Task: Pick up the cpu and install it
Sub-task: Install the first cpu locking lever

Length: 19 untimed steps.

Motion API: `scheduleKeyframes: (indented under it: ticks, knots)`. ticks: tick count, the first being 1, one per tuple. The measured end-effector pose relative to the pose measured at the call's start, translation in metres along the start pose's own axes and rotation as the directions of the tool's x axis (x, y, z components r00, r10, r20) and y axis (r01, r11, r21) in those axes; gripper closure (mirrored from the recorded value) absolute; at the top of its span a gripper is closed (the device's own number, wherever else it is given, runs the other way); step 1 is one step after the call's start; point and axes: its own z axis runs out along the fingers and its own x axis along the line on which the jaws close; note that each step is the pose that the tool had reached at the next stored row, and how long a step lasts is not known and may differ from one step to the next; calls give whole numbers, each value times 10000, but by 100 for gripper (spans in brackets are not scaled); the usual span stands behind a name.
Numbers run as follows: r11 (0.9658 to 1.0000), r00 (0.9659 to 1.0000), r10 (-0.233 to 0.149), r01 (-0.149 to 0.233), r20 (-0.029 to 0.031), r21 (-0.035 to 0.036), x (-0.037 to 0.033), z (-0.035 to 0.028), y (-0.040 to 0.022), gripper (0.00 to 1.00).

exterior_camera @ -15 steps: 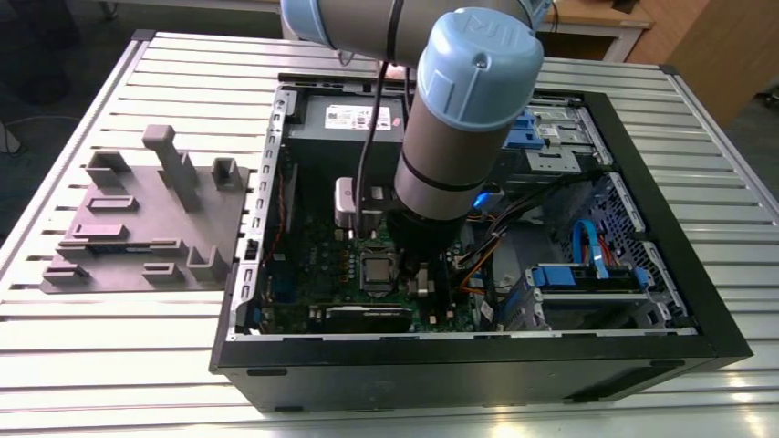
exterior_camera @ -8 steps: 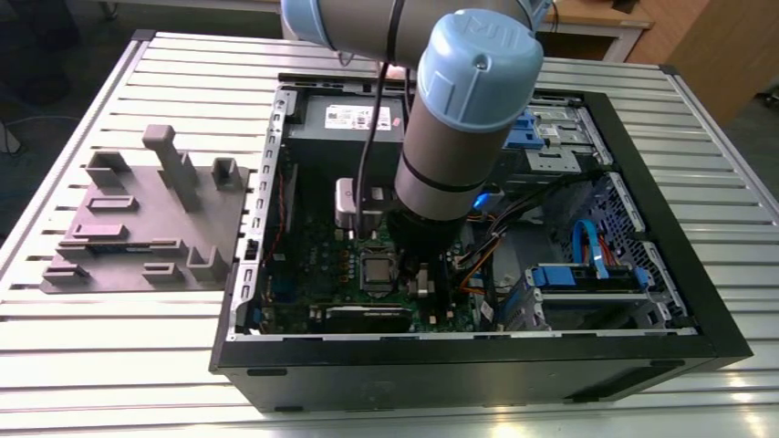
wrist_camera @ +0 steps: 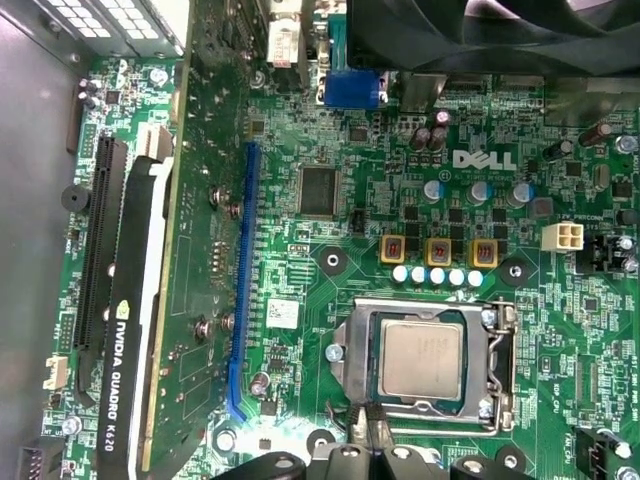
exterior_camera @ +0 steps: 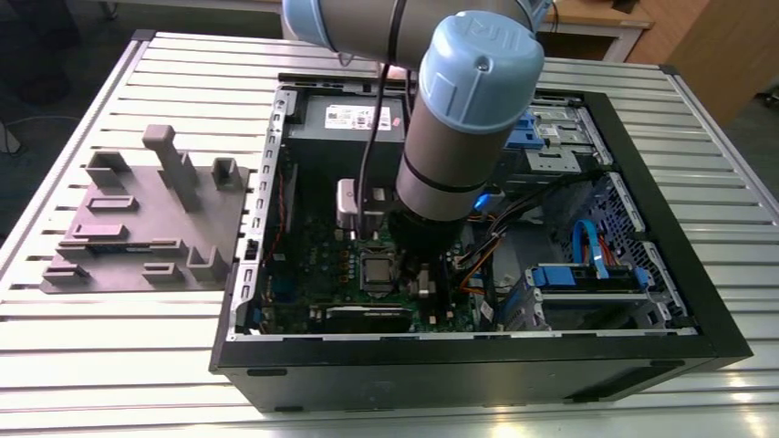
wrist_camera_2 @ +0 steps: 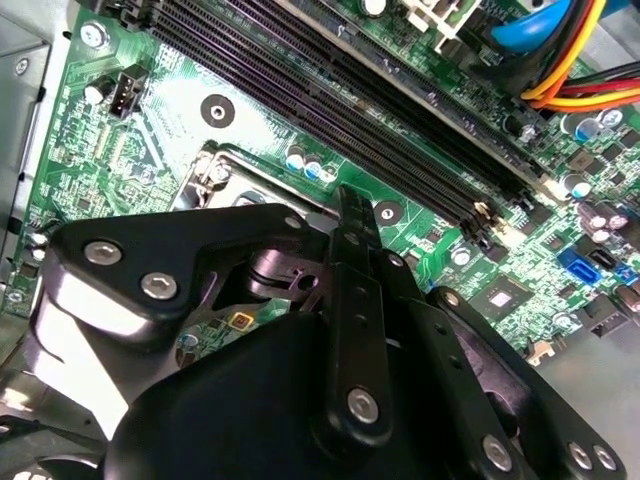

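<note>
The cpu (wrist_camera: 422, 358) is a small silver-grey square lying flat in the metal-framed socket (wrist_camera: 500, 360) on the green motherboard (wrist_camera: 330, 215). In the exterior view the cpu (exterior_camera: 378, 270) shows just beside the arm's lower end. My gripper (wrist_camera: 368, 425) hovers right at the socket's edge, its two thin black fingertips together with nothing between them. In the second wrist view the black gripper body (wrist_camera_2: 300, 400) hangs low over the board and covers most of the socket.
The open black computer case (exterior_camera: 487, 365) lies on a slatted metal table. Inside are a grey box with a white label (exterior_camera: 347, 119), a graphics card (wrist_camera: 140, 330), memory slots (wrist_camera_2: 330, 90), blue drive brackets (exterior_camera: 585, 274) and loose cables (wrist_camera_2: 580, 60). A purple-grey tray (exterior_camera: 146, 219) stands outside, on the exterior view's left.
</note>
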Motion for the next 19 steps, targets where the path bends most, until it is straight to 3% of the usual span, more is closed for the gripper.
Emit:
scheduleKeyframes:
  ticks: [10,19]
  knots:
    - [10000,10000,-1,1,13,4,1,12,-33,89]
    - [10000,10000,-5,5,75,7,2,-94,-26,89]
